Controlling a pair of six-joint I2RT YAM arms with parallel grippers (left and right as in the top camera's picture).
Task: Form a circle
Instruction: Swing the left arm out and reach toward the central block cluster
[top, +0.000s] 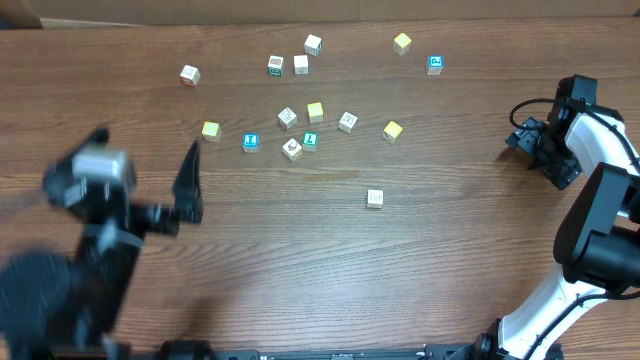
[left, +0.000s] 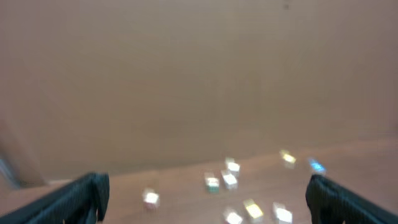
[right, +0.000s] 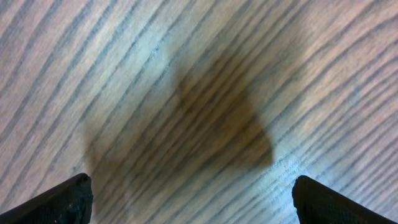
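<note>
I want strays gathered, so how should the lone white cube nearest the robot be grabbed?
Pinch the lone white cube across two opposite side faces, straight down from above: it sits flat, with bare table all around it.

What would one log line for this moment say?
left gripper: open, empty | right gripper: open, empty | small yellow, white and blue toy cubes: scattered on wooden table

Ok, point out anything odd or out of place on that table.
Nothing is spilled or damaged. One white toy cube sits alone on the wood, apart from the other cubes, which lie scattered with no ring formed.
</note>
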